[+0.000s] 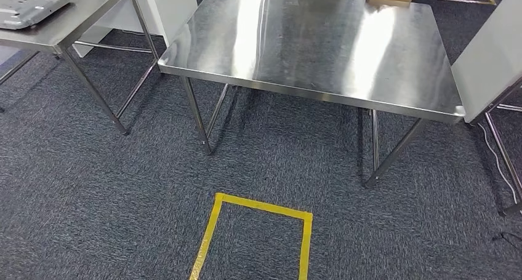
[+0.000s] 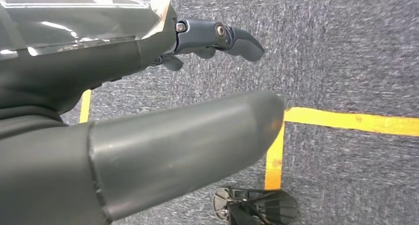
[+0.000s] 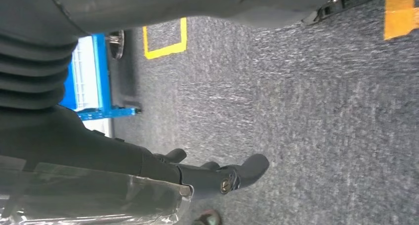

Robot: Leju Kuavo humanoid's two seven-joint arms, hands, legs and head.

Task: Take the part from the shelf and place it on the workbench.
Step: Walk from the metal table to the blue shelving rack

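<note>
The left robot hand [image 2: 123, 62] and right robot hand [image 3: 123, 156] hang spread, holding nothing (no part yet), so finding the shelf likely comes first.

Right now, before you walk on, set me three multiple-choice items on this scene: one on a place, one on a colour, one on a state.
1. Where does the grey metal part lie?
A. on the middle workbench
B. on the left table
C. on the carpet

2. What colour is the floor tape?
A. yellow
B. red
C. white

3. How is the left hand?
A. closed on a part
B. pressed on a tabletop
C. fingers stretched out, holding nothing

Key:
1. B: the grey metal part rests on the left table.
2. A: the floor tape is yellow on the dark carpet.
3. C: the left hand hangs over the carpet with nothing between thumb and fingers.
</note>
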